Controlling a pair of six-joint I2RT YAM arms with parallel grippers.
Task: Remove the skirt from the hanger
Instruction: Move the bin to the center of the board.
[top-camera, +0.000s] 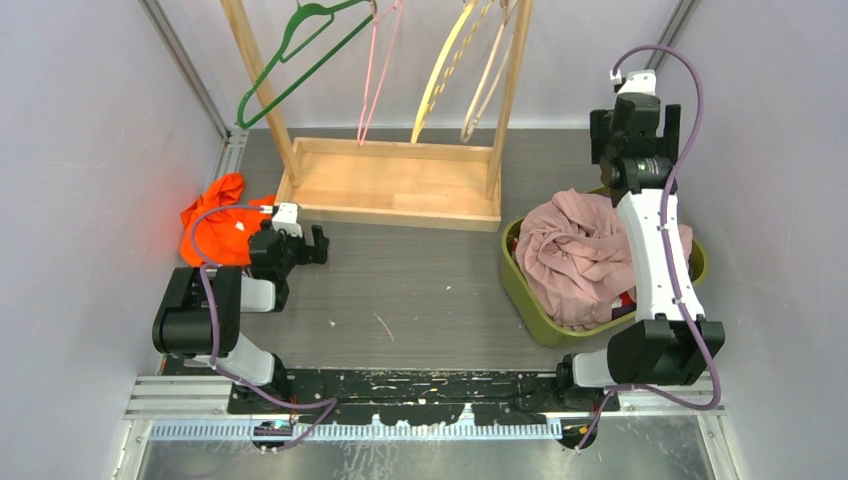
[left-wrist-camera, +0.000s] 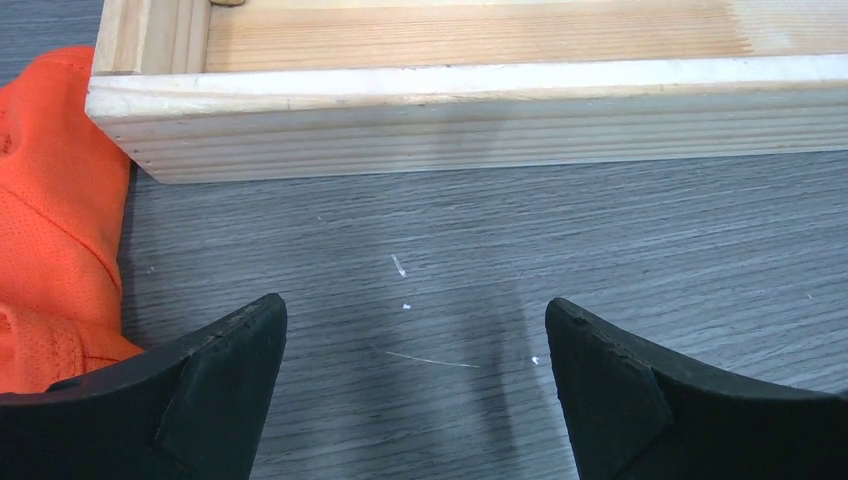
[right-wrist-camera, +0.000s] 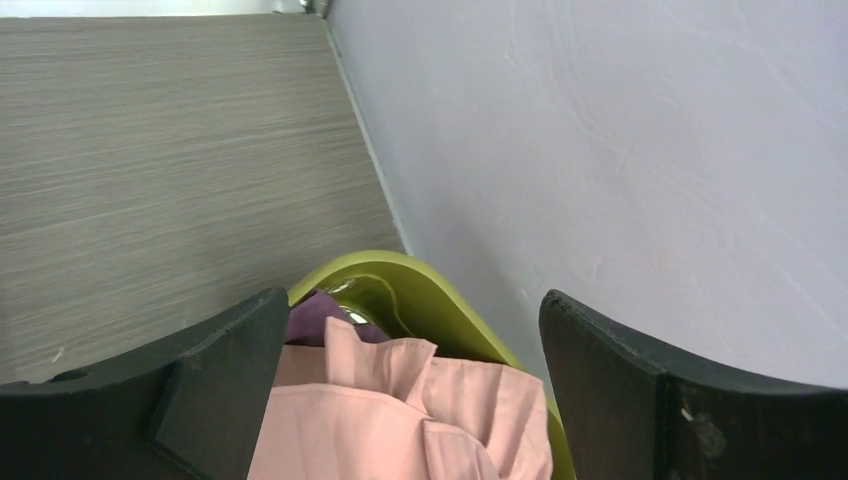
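Observation:
No skirt hangs on any hanger. The green hanger (top-camera: 300, 50), pink hanger (top-camera: 378, 60), yellow hanger (top-camera: 445, 65) and beige hanger (top-camera: 490, 70) hang bare on the wooden rack (top-camera: 395, 185). A pink garment (top-camera: 575, 250) lies bunched in the green basket (top-camera: 520, 285). My right gripper (top-camera: 636, 140) is open and empty above the basket's far rim (right-wrist-camera: 440, 290); the pink garment (right-wrist-camera: 400, 420) lies below its fingers (right-wrist-camera: 415, 300). My left gripper (top-camera: 318, 243) is open and empty, low over the table (left-wrist-camera: 415, 312), facing the rack's base (left-wrist-camera: 470, 100).
An orange garment (top-camera: 215, 225) lies crumpled on the table left of my left gripper, and shows in the left wrist view (left-wrist-camera: 50, 220). A purple cloth (right-wrist-camera: 315, 315) peeks out under the pink garment. Walls close in on both sides.

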